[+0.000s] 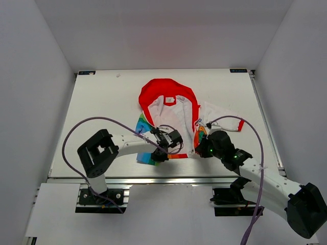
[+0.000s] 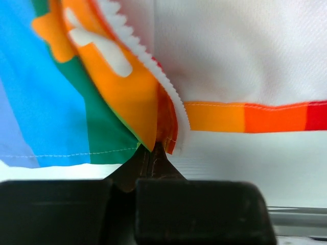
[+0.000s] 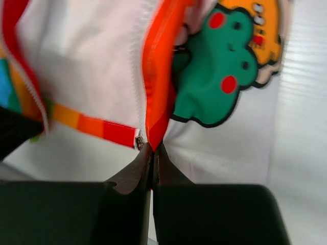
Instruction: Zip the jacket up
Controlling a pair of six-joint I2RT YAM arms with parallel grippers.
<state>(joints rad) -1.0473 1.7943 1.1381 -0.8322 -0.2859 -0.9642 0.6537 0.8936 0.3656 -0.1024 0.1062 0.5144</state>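
White walls on three sides, a pale counter (image 1: 102, 102) below. Spread on it, right of centre and close to the arm bases: the jacket (image 1: 171, 109), lying open with the white lining up, red hood (image 1: 166, 87) toward the far edge, hem toward the near one. Not yet zipped.

Left gripper (image 2: 153, 153): pressed fully closed, pinching the bottom corner of the rainbow-striped panel (image 2: 51, 112), right at the lower end of the white zipper teeth (image 2: 148, 56). Right gripper (image 3: 152, 153): likewise clamped, nipping the bottom corner of the other front edge, next to the green cartoon frog (image 3: 214, 76). Just beside its tips, a small metal piece (image 3: 139, 141), too blurred to call slider or pin.

Judged for handling: very light, thin, wholly limp. Likely to bunch, fold and drag across the counter rather than resist, with no stiffness to push against. Needs tension along the zipper tape before running anything up it.

Best taken by the hem corners at the foot of the zipper, as here: probably the firmest, thickest bite on the garment, thanks to doubled seam and tape. Zipper pull probably small and slippery for flat fingers, so worth gripping square and deep.

Risks: cloth slipping from a shallow pinch, lining caught in the teeth. Front edges apart at the bottom, to be brought together before any mating.
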